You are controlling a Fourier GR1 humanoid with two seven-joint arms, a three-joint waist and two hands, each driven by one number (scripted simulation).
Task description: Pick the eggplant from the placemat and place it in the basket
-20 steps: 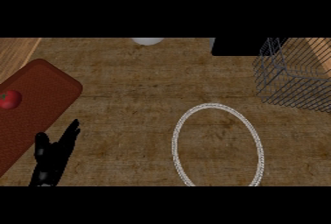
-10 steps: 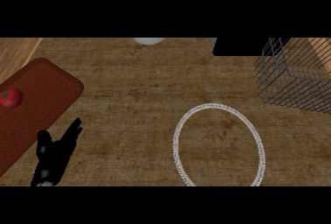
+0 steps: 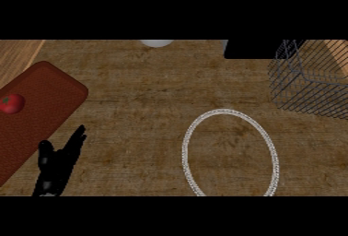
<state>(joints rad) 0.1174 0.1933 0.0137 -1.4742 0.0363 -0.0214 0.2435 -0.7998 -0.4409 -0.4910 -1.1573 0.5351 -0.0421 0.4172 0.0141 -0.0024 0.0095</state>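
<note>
Counter surface (image 3: 149,92) of brown wood grain fills the view. We find the placemat (image 3: 41,106), dark red-brown with rounded corners, lying at an angle along the left side of the frame. On it, at the far left edge, sits a red round item (image 3: 10,103) with a small green spot on top; it is the only thing we see on the mat, and its colour and shape suggest a tomato. It is partly cut off by the frame's edge.

We see the left hand (image 3: 55,170) at the lower left, coming in from the bottom edge. It is open: the fingers (image 3: 76,138) are straight and point up and to the right, the thumb (image 3: 45,148) is set apart, and it holds nothing. It lies along the placemat's lower-right edge, well apart from the red round item.

We locate the basket (image 3: 306,87), made of wire mesh, at the upper right. A plate (image 3: 187,147) with a pale beaded rim lies at the lower centre-right, below and left of the basket. At the top edge we note a white object (image 3: 156,43) and a black object (image 3: 250,49).
</note>
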